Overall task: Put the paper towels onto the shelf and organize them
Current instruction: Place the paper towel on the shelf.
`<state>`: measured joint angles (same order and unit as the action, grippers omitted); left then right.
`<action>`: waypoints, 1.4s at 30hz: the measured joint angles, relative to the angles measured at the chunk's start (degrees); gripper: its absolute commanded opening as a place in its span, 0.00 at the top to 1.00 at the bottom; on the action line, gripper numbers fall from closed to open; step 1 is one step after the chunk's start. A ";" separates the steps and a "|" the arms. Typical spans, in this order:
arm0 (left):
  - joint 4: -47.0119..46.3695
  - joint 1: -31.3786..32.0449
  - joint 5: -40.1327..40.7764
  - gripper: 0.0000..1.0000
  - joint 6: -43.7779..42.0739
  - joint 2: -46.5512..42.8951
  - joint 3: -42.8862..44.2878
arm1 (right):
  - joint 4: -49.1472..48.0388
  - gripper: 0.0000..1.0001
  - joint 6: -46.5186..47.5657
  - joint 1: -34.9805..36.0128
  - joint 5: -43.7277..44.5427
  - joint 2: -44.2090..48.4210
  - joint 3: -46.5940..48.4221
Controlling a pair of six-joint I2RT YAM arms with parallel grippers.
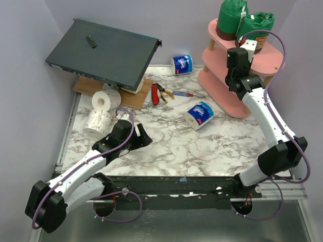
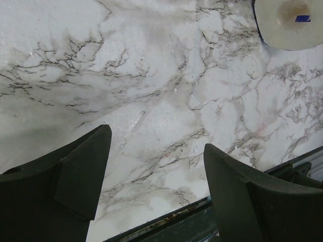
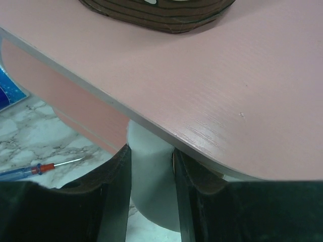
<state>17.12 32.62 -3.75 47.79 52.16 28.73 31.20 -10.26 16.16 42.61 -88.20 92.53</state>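
The pink shelf (image 1: 222, 91) stands at the back right, with two green-wrapped paper towels (image 1: 232, 17) (image 1: 260, 25) on its upper boards. My right gripper (image 3: 151, 156) is opening around a white roll (image 3: 151, 186), which sits tucked under the edge of a pink board (image 3: 212, 85). The brown band of a green roll (image 3: 156, 15) shows on top of that board. Two bare white rolls (image 1: 107, 100) (image 1: 97, 121) lie at the left. Two blue-and-white rolls (image 1: 182, 64) (image 1: 200, 115) lie mid-table. My left gripper (image 1: 144, 136) (image 2: 157, 137) hangs open over bare marble, and a roll's end (image 2: 290, 20) shows at the top right of its view.
A dark grey flat box (image 1: 103, 50) rests tilted on a wooden board (image 1: 136, 96) at the back left. Yellow-handled pliers (image 1: 160, 93) and a screwdriver (image 1: 186, 94) (image 3: 40, 169) lie between the box and the shelf. Walls close in the back and both sides.
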 measured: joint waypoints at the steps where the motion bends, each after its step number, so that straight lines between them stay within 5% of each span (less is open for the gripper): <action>1: 0.00 0.00 0.00 0.23 0.00 0.02 0.00 | -0.13 0.60 0.02 -0.04 0.04 -0.11 0.00; 17: -0.37 0.00 -0.46 0.23 0.00 0.37 -0.09 | -1.51 0.37 -0.20 -0.15 0.24 -0.20 -0.79; 42: -0.79 0.00 -1.11 0.23 0.00 0.57 -0.15 | 1.09 0.26 -2.91 -0.33 -2.29 0.74 1.46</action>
<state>16.34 32.62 -4.86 47.79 52.73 28.58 32.29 -13.17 15.84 40.32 -87.46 94.00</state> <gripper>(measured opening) 0.767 0.735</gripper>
